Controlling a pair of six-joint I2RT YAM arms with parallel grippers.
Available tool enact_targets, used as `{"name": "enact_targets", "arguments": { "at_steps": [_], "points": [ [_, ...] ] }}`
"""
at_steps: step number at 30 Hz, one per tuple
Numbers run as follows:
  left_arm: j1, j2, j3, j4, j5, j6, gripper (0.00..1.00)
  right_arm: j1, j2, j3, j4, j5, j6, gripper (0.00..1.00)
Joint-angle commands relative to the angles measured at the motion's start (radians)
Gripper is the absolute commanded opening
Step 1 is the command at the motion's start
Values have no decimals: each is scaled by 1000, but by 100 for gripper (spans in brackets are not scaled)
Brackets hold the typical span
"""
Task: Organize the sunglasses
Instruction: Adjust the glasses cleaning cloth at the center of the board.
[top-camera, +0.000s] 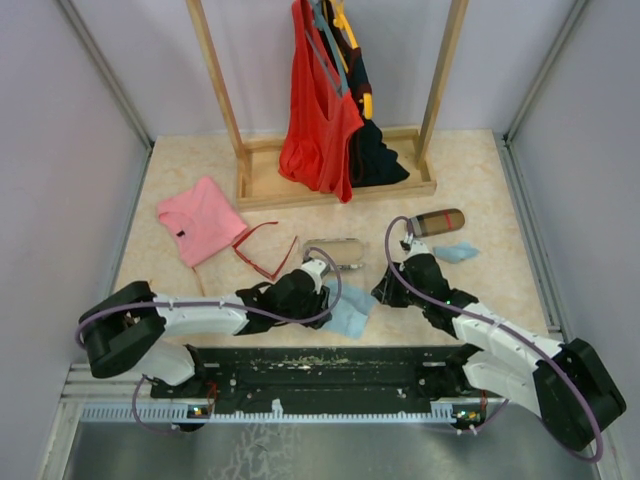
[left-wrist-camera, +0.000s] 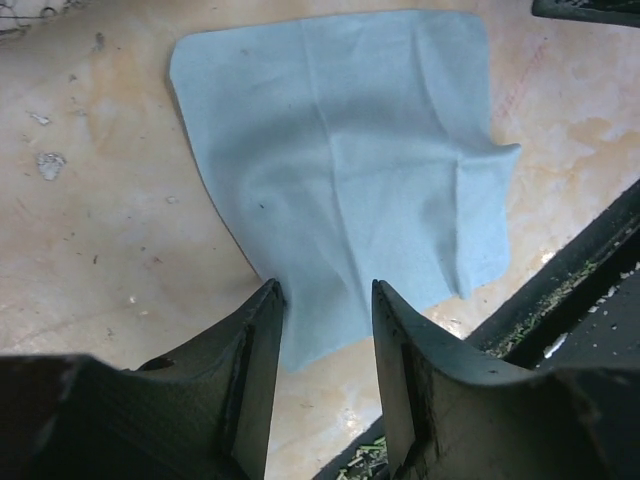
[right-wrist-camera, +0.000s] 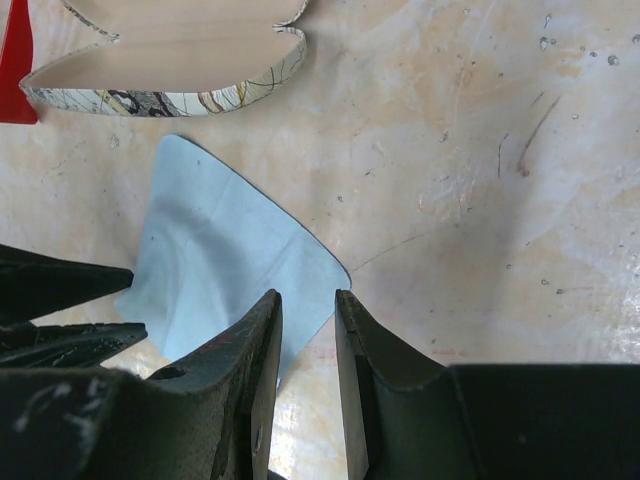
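Note:
The red-framed sunglasses (top-camera: 266, 251) lie unfolded on the table, left of an open case (top-camera: 335, 250), with neither gripper touching them. My left gripper (top-camera: 325, 297) is low over a light blue cloth (top-camera: 351, 314). In the left wrist view its jaws (left-wrist-camera: 325, 295) stand open astride the near corner of that cloth (left-wrist-camera: 350, 170), which lies flat. My right gripper (top-camera: 381, 294) is at the cloth's right side. Its jaws (right-wrist-camera: 308, 297) are narrowly open over the cloth's edge (right-wrist-camera: 215, 265), gripping nothing.
A brown case with a red stripe (top-camera: 437, 221) and a second blue cloth (top-camera: 456, 251) lie back right. A pink garment (top-camera: 200, 221) lies to the left. A wooden rack (top-camera: 335, 185) with hanging clothes stands at the back. The black base rail (top-camera: 330, 365) runs along the near edge.

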Motion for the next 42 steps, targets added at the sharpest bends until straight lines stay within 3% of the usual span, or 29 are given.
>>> {"name": "enact_targets", "arguments": {
  "at_steps": [1,11,20,28,33,39,42],
  "points": [
    [-29,-33,12,30,-41,-19,46,-6,-32,-1,19,-2,14,29],
    [-64,25,2,37,-42,-41,38,-6,-36,-3,19,-12,16,29],
    [-101,-43,-67,-44,-117,-114,31,-6,-51,-11,8,-5,14,29],
    [-143,-61,-152,-43,-118,-195,19,-6,-59,-6,-6,-1,4,29],
    [-198,-66,-139,-80,-159,-244,7,-6,-71,-2,-20,0,3,29],
    [-205,-194,-54,-249,-314,-206,3,-6,-101,5,-54,18,-5,29],
    [-205,-235,-10,-302,-364,-167,9,-6,-107,11,-67,23,-13,29]
  ]
}}
